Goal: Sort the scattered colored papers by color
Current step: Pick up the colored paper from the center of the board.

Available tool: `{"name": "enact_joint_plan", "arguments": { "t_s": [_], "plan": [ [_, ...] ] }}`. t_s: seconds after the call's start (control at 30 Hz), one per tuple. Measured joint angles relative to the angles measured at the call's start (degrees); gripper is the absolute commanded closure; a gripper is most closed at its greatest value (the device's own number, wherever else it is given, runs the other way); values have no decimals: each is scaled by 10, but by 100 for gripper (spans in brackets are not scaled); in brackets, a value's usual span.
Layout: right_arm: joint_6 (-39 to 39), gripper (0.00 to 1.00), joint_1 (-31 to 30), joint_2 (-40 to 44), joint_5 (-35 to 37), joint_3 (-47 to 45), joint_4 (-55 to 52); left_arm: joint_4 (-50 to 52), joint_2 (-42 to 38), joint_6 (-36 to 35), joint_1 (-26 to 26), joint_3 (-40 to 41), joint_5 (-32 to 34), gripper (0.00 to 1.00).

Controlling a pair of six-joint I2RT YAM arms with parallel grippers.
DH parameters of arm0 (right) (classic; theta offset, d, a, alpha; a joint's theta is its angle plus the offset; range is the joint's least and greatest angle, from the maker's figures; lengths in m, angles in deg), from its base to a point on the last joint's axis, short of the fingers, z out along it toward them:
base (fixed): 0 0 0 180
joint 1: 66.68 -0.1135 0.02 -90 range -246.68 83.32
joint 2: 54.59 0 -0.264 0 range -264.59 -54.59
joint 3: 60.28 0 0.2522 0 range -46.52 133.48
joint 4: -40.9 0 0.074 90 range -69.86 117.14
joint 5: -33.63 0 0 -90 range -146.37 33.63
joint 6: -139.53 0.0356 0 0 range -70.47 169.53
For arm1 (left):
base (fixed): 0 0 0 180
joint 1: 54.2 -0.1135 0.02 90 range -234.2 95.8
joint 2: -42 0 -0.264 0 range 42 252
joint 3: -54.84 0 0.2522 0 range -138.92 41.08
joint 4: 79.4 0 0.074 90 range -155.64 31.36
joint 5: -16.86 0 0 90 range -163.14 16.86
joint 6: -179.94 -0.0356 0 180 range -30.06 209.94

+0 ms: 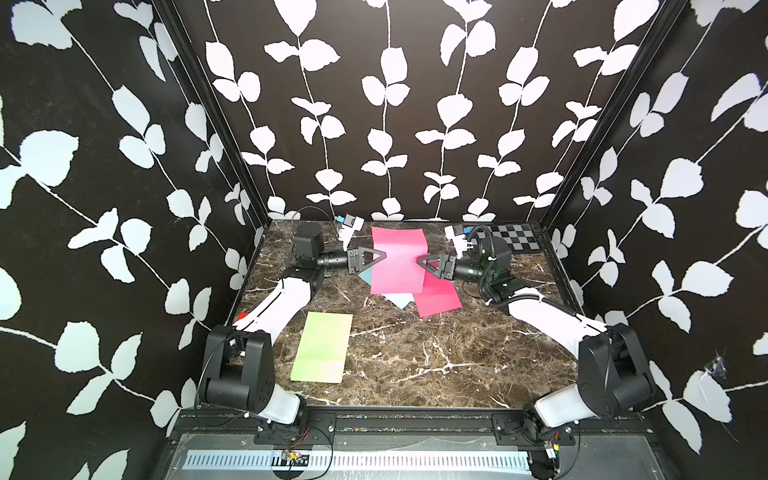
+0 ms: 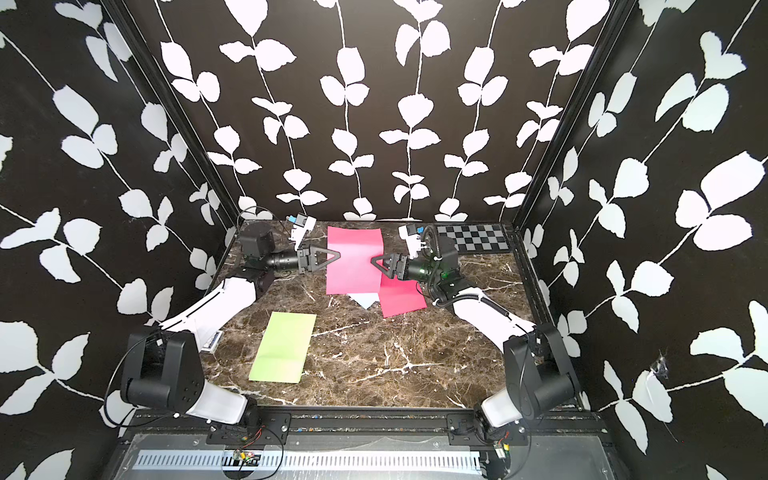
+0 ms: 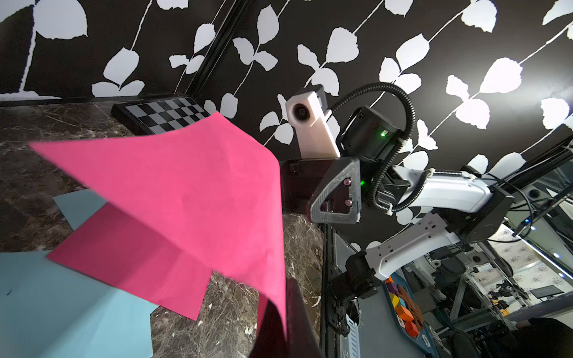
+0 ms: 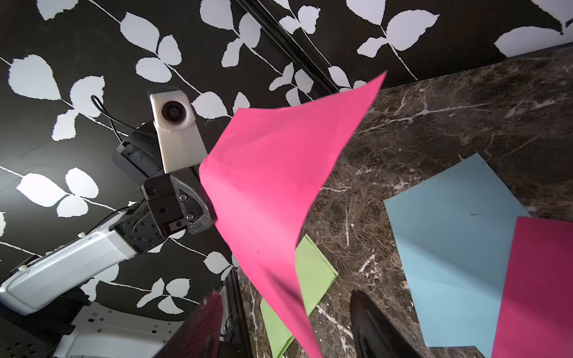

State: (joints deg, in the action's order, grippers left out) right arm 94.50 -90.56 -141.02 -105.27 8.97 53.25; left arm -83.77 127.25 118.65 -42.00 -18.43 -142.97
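A hot pink paper (image 1: 397, 259) hangs above the table between both arms, sagging at its corners. My left gripper (image 1: 383, 254) is shut on its left edge; the left wrist view shows the sheet (image 3: 186, 192) pinched at the jaws. My right gripper (image 1: 419, 262) is open, and the sheet's right edge (image 4: 279, 186) passes between its fingers with gaps on both sides. Lying on the table under it are a second pink paper (image 1: 438, 297) and light blue paper (image 1: 401, 300), partly covered. A light green paper (image 1: 322, 347) lies flat at the front left.
A black-and-grey checkerboard panel (image 1: 513, 237) lies in the back right corner. A small patterned box (image 2: 212, 343) sits by the left arm's base. Walls enclose the marble table (image 1: 457, 357) on three sides.
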Motion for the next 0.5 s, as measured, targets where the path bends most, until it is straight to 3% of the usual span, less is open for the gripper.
{"name": "enact_joint_plan", "arguments": {
  "t_s": [0.27,0.5],
  "plan": [
    [29,72,0,-17,-15,0,46,18,0,-8,0,0,2,100],
    [40,79,0,-17,-24,0,60,32,6,-16,0,0,6,100]
  ]
}}
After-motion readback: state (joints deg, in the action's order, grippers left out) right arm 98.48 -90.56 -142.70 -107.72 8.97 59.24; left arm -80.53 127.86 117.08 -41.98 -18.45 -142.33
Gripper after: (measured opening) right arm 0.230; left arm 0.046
